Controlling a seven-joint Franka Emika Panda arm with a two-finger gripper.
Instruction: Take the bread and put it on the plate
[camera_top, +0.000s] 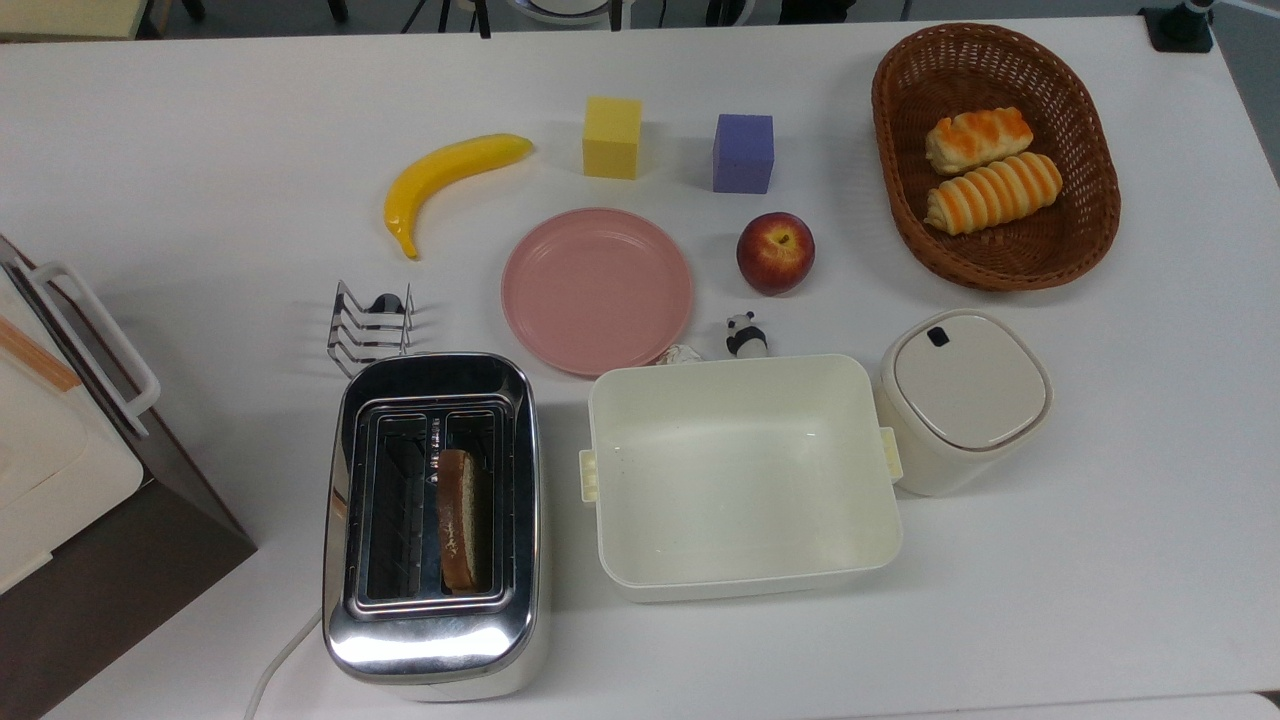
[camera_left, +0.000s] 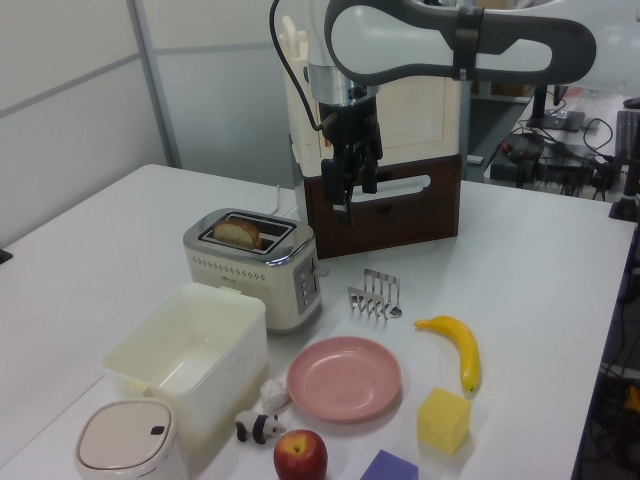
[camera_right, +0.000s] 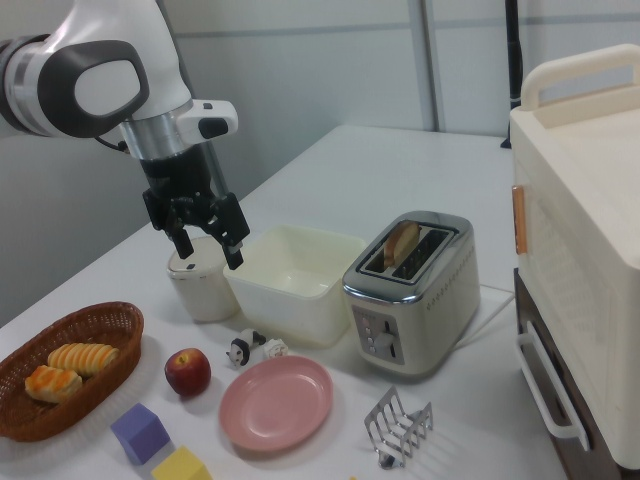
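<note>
Two fingers of the gripper hang spread apart and empty, high above the table. The bread stands on edge in one slot of the toaster, crust up and graspable, its long axis along the slot. The plate lies bare just beside the toaster.

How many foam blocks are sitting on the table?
2. A yellow block sits above the pink plate in the top view, next to the banana. A purple block sits to the top view's right of it, above the apple. Nothing seems to hide more.
</note>
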